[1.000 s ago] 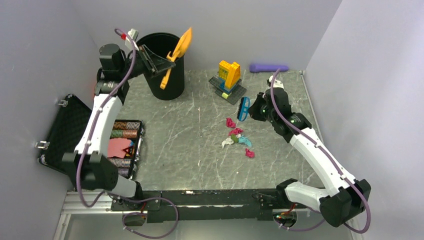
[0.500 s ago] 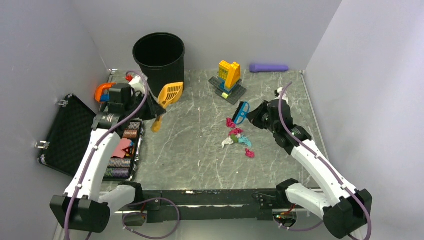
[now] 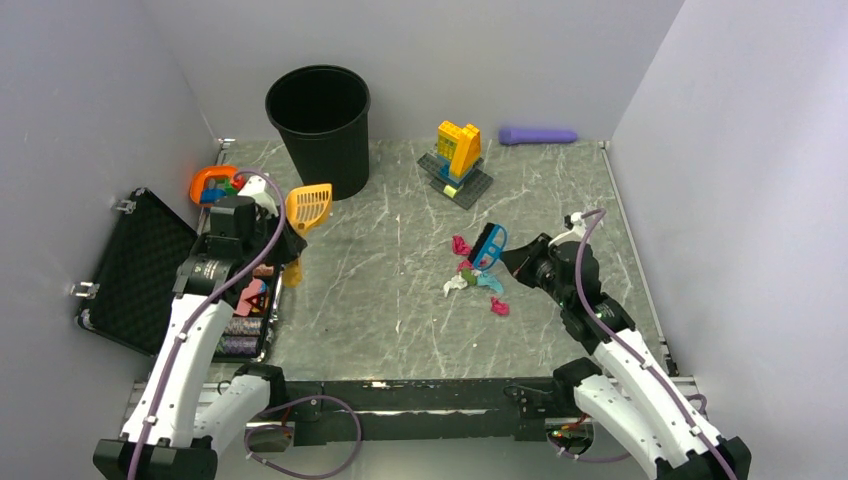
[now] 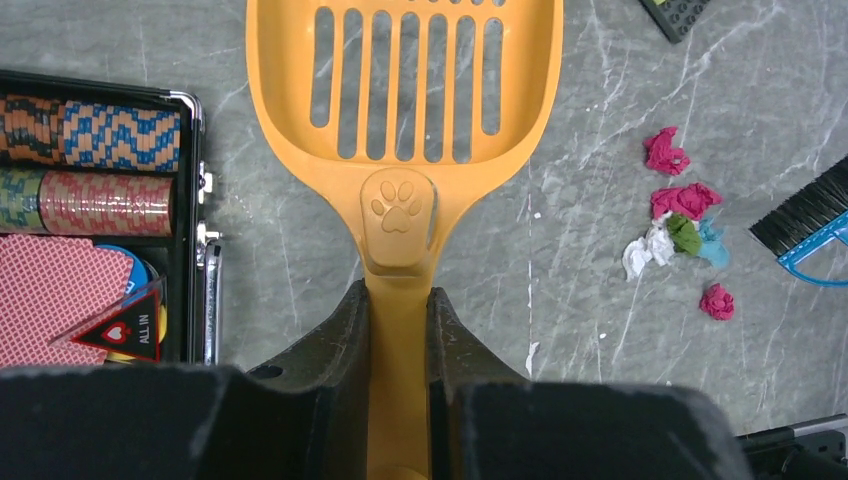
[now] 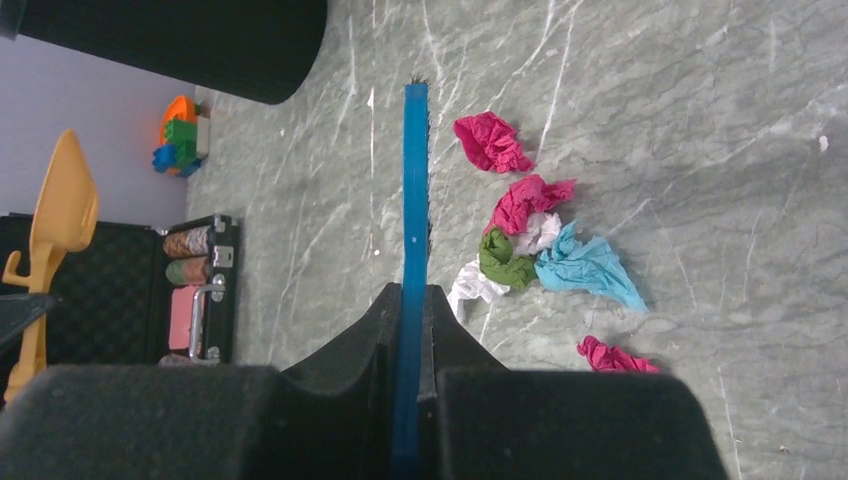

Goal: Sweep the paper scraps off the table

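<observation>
So both tools are in hand here. The right gripper [image 5: 413, 300] is clamped tight on the thin blue brush [image 5: 414, 180], and the left gripper [image 4: 398, 300] is pinched round the handle of the orange scoop [image 4: 400, 120], slotted blade pointing away from the wrist.

The paper scraps [image 5: 510, 255] sit right of centre on the table [image 3: 380, 290], in a loose string running far to near. The brush head is just beside the far right end of that string. The scoop is well apart, over on the left by the open black case [image 3: 130, 265]. So the right arm is way nearer, and I'd guess the push has to go leftward.

The right arm reaches in low from the near right, wrist aimed left. The left arm stretches up the left side, scoop looking lifted off the surface. Can't tell if the bristles touch down yet
</observation>
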